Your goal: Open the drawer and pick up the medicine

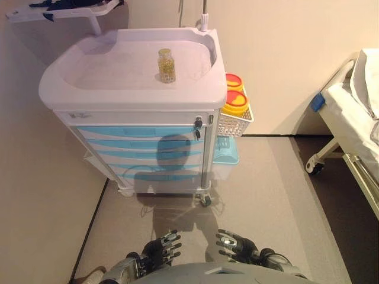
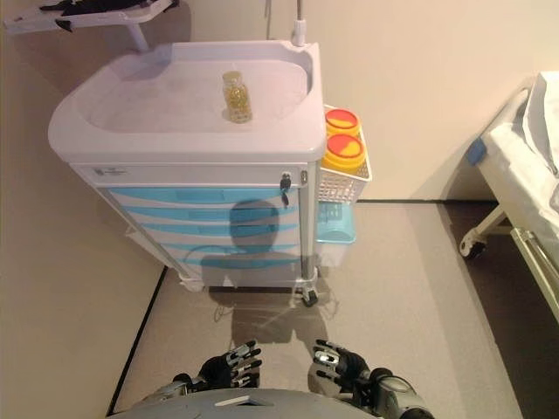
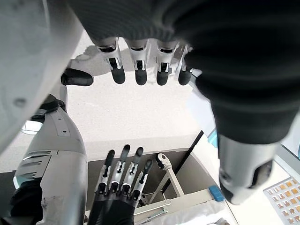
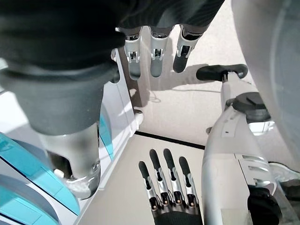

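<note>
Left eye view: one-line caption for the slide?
Both hands, left and right, hang open and empty short of the medical cart, drawers closed, pill bottle on top.

- The two eye views look steeply down from the head, facing 12 o'clock; they share the cart (image 1: 127,89), bottle (image 1: 166,65), basket (image 1: 237,121) and bed (image 1: 355,118) at 3 o'clock, seen from slightly offset places.
- Both hands sit low at 6 o'clock: left hand (image 1: 161,247), right hand (image 1: 235,244).
- The left wrist view looks from very close along its own fingers (image 3: 140,70) and also catches the right hand (image 3: 122,176).
- The right wrist view, equally close, shows the cart's drawers (image 4: 18,159) and the left hand (image 4: 166,180).
</note>
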{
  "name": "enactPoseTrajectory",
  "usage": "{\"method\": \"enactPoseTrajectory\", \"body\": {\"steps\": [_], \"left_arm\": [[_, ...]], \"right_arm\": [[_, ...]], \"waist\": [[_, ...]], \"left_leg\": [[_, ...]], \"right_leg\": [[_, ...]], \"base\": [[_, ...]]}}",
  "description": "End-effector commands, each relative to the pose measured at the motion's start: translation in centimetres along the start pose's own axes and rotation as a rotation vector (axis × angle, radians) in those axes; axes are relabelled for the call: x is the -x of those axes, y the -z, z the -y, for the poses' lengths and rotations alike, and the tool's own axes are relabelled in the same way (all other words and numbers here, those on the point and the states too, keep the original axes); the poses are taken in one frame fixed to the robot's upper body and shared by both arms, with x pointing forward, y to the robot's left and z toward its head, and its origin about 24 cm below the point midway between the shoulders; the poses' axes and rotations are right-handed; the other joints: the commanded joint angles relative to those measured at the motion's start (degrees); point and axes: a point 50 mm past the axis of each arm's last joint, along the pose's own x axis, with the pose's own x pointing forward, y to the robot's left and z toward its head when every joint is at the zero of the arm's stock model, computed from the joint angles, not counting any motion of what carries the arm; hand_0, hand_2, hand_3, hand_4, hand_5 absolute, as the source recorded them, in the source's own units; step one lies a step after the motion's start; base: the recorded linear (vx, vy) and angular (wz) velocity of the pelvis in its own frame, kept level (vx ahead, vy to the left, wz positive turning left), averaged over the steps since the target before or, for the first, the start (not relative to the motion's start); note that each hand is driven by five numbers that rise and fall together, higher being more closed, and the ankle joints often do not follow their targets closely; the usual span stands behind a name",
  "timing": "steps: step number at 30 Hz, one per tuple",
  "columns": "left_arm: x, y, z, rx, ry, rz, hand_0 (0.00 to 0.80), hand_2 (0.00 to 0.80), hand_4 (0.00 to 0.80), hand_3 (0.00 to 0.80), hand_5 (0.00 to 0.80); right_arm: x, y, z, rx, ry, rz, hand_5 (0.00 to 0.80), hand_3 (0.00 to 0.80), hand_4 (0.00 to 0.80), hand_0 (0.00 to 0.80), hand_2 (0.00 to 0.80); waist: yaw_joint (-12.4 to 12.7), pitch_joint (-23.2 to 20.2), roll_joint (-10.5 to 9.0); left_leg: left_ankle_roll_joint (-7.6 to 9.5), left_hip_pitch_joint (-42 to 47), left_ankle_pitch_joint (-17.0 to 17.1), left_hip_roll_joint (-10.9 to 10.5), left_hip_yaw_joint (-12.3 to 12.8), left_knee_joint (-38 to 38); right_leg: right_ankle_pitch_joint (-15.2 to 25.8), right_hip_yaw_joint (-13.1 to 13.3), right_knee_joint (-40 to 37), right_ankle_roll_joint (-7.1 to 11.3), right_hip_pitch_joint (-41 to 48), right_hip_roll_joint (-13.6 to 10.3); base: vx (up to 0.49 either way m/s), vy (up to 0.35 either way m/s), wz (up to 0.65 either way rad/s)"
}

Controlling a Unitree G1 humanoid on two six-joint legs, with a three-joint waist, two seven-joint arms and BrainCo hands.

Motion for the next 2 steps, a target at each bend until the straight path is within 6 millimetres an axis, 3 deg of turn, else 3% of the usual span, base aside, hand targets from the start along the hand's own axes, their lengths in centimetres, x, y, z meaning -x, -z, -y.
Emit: {"method": "enactPoseTrajectory", "body": {"steps": [1,2], "left_arm": [[-0.78,-1.91,0.45,-0.019,0.035,0.068,0.000,0.000,0.000,0.000,0.000],[-0.77,-2.00,0.41,-0.029,0.035,0.075,0.000,0.000,0.000,0.000,0.000]], "right_arm": [[-1.14,-1.76,-1.31,-0.026,-0.076,0.092,0.000,0.000,0.000,0.000,0.000],[-1.14,-1.67,-1.26,-0.025,-0.074,0.090,0.000,0.000,0.000,0.000,0.000]], "waist": [[1.6,1.3,-1.60],[1.5,1.2,-1.62]], "left_leg": [[1.60,1.4,-4.7,-1.5,0.3,1.5],[1.68,1.5,-4.9,-1.6,0.5,1.5]], "right_leg": [[0.3,-0.1,3.9,-0.48,-2.5,-0.6],[0.3,0.0,3.8,-0.41,-2.5,-0.6]], "base": [[0.000,0.000,0.00],[0.000,0.000,0.00]]}}
